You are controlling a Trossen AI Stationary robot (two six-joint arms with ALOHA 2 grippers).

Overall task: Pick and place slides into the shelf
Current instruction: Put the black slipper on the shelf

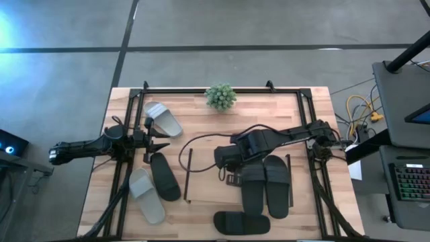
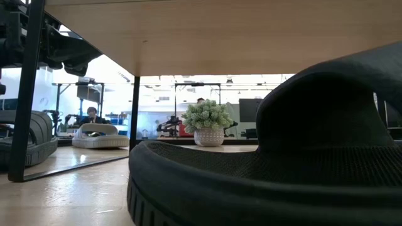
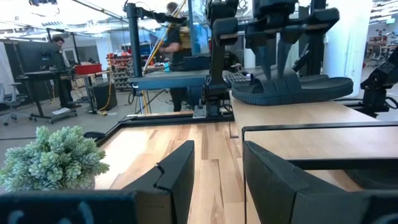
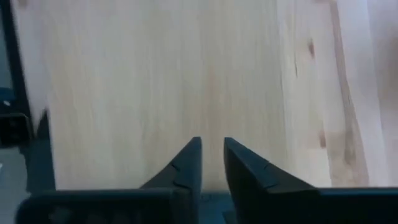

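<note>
Overhead and wrist views of a shoe-sorting bench. The right gripper (image 4: pixel 211 163) hangs over the bare top board of the shelf (image 1: pixel 201 171), its fingers parted by a narrow gap and grasping nothing; two black slides (image 1: pixel 265 188) already lie side by side on that board, probably so the rest can be set beside them. A third black slide (image 1: pixel 240 222) lies on the butcher-block table (image 1: pixel 282 111) by the near edge. The left gripper (image 1: pixel 156 140) waits released near a grey slide (image 1: pixel 163 119), with a black slide (image 1: pixel 164 176) and another grey slide (image 1: pixel 147 195) close by. A potted plant (image 1: pixel 220 96) stands at the far edge. Beyond is an open workshop with people at desks.
</note>
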